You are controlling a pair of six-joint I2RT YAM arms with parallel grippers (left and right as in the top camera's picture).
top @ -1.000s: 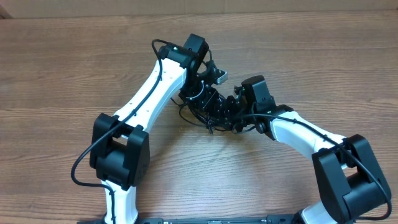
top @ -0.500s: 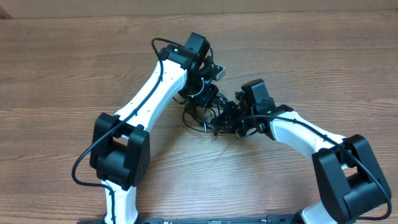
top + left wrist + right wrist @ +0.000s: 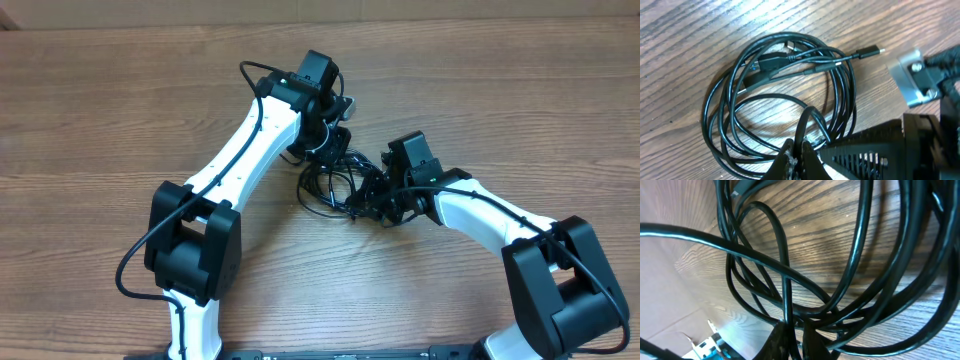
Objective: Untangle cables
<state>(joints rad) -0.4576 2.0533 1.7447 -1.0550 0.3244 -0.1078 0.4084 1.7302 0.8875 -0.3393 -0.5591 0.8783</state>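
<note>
Just ahead of the left gripper (image 3: 799, 156), which pinches one loop, the cables (image 3: 771, 63) lie coiled on the table (image 3: 680, 30). The right gripper (image 3: 792, 341) clamps another strand at the coil's other side. The cords look light, limp and slick, so they are best taken near a plug. At least three plug ends (image 3: 874, 51) show; I cannot tell how many cords there are.

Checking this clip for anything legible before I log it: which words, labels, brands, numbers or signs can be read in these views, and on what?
None can be read in any view.
The cables and their plugs show no legible marking.
The wooden table carries no print.
The silvery plate shows only screws, no lettering.
</note>
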